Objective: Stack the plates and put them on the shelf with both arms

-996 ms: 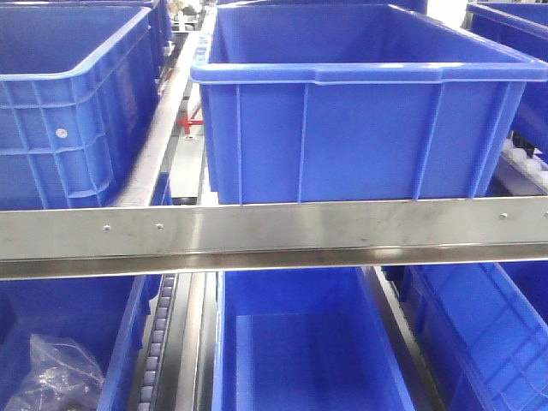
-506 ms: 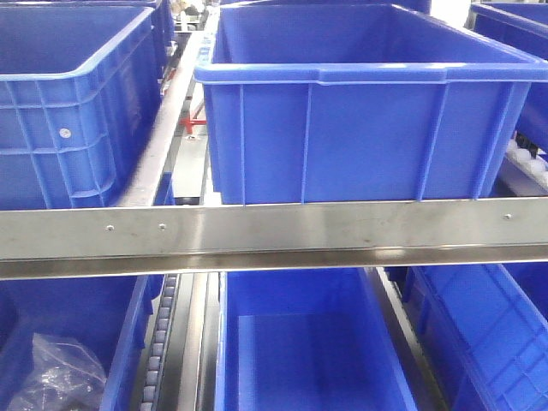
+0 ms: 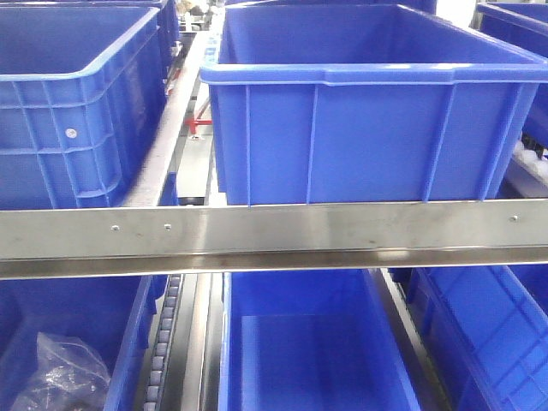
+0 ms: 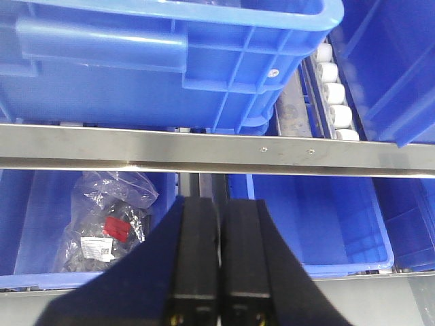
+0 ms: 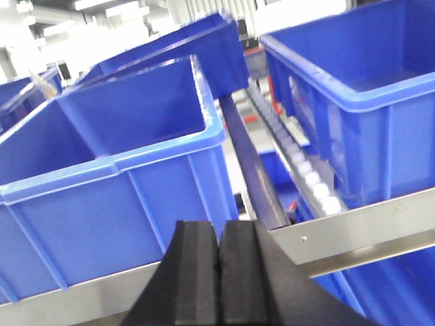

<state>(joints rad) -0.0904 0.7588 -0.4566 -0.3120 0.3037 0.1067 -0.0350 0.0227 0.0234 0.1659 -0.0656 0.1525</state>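
No pale blue-white plates show in any view, so where they lie cannot be told. The left arm's black blocky gripper (image 4: 217,261) and the right arm's black blocky gripper (image 5: 219,275) both have their fingers pressed together on nothing. Both hang near the brushed steel shelf rail (image 3: 274,233) and the deep blue plastic crates (image 3: 368,111), so a blind reach would probably clip them.
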